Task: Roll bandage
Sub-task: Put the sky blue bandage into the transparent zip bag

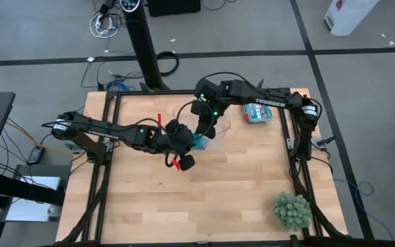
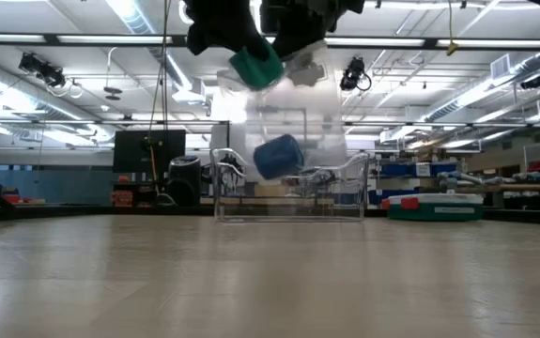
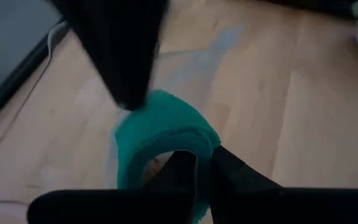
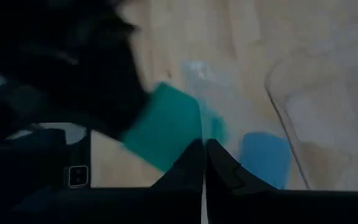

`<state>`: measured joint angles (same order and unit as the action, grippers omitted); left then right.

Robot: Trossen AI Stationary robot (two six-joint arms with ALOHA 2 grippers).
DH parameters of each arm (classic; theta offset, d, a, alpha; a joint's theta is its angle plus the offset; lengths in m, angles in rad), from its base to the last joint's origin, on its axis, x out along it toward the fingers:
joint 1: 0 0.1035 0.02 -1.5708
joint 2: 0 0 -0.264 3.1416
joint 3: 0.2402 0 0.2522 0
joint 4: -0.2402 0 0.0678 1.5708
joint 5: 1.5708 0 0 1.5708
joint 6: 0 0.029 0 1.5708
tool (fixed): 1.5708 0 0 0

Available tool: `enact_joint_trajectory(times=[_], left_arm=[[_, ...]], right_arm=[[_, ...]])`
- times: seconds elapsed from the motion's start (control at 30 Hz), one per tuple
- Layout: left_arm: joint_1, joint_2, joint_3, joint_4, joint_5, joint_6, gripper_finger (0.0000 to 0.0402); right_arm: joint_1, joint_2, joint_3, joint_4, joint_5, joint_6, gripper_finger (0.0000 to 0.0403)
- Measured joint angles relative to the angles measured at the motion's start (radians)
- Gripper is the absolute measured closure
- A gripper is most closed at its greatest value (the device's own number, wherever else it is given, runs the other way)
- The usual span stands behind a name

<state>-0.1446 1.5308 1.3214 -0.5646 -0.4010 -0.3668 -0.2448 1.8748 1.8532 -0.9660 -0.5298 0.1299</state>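
1. Left gripper (image 1: 185, 144), above mid-table, clamps the teal-green soft fabric bandage (image 3: 160, 134), its fingers (image 3: 182, 171) nearly together on the coil's wall.
2. The bandage hangs in the air between both grippers, well above the wooden table (image 1: 204, 206).
3. Right gripper (image 1: 207, 132) meets it, fingers pressed together on the fabric edge.
4. Judgement: keep the strip taut and turn slowly, so layers stack evenly.
5. A blue roll (image 2: 277, 156) hangs in the air in front of the clear plastic box (image 2: 293, 192).

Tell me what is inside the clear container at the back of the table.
Nothing shows inside the clear container; the arms cover it from above. The teal bandage hangs above, outside.
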Motion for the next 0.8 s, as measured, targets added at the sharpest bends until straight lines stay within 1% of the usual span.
enact_joint_trajectory(times=[0.2,0.27,0.37,0.53,0.63,0.7,0.73,0.8], left_arm=[[0.037,0.001,-0.001,0.001,0.053,-0.092,0.0376],[0.039,0.001,-0.001,0.009,0.049,-0.113,0.0376],[0.039,-0.003,-0.002,0.029,-0.001,-0.119,0.0376],[0.052,-0.004,-0.002,0.036,-0.069,-0.176,0.0376],[0.06,-0.01,0.001,0.07,-0.179,-0.201,0.0374],[0.064,-0.019,0.001,0.065,-0.234,-0.219,0.0374],[0.066,-0.019,0.001,0.077,-0.234,-0.22,0.0374],[0.069,-0.018,0.001,0.114,-0.213,-0.2,0.0374]], right_arm=[[0.024,0.0,0.0,0.022,-0.017,-0.009,0.0403],[0.03,0.0,0.0,0.017,-0.033,-0.018,0.0403],[0.031,-0.002,0.001,0.0,-0.046,-0.026,0.0403],[0.028,-0.014,0.001,-0.028,-0.085,-0.045,0.0403],[0.029,-0.02,-0.002,-0.048,-0.123,-0.045,0.0403],[0.03,-0.019,-0.003,-0.05,-0.154,-0.044,0.0403],[0.03,-0.02,-0.003,-0.05,-0.161,-0.044,0.0403],[0.03,-0.021,-0.003,-0.05,-0.145,-0.044,0.0403]])
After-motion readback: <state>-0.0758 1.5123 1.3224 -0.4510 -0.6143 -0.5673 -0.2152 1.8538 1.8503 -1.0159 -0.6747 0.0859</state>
